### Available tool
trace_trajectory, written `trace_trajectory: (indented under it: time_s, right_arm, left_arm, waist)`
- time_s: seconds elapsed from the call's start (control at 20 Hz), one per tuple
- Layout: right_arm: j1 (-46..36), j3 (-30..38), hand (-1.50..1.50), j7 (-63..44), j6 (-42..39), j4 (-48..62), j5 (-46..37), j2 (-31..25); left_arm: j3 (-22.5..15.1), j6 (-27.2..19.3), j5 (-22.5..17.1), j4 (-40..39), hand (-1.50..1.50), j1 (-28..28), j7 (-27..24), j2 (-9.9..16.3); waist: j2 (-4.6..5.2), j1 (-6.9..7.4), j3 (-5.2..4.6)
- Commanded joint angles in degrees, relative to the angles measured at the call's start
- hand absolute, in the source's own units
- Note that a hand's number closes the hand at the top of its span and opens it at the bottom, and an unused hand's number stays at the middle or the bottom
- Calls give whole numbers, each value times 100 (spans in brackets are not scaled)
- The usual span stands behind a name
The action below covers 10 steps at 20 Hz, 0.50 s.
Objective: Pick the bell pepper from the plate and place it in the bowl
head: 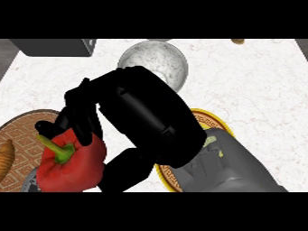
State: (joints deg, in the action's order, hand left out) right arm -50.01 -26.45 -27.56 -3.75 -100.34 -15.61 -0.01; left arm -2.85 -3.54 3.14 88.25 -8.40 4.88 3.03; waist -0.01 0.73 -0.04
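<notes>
The right hand (139,119) is curling its fingers (76,115) and thumb around the red pepper (69,164) (stem up), holding it left of the yellow-rimmed plate (213,122), near the bowl (157,61).

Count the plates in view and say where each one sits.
2. A brown patterned plate at the left edge, and a yellow-rimmed plate near the centre, mostly covered by the right hand. Others could be hidden.

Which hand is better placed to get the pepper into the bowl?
The right hand: its fingers already curl over the red pepper, and the bowl sits just beyond it. Only part of the left hand is in view.
</notes>
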Motion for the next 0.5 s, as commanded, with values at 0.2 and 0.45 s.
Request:
trace_trajectory:
  time_s: [0.2,0.45]
  right_arm:
    - [-983,477,150,713,-154,1894,-898,-332]
    - [-1075,451,150,1882,450,3421,-1609,-347]
  left_arm:
    - [-7,2,52,-122,0,-273,177,-6]
    - [-149,-132,140,153,0,-237,323,-155]
  waist:
    - [18,-2,1]
    - [37,57,3]
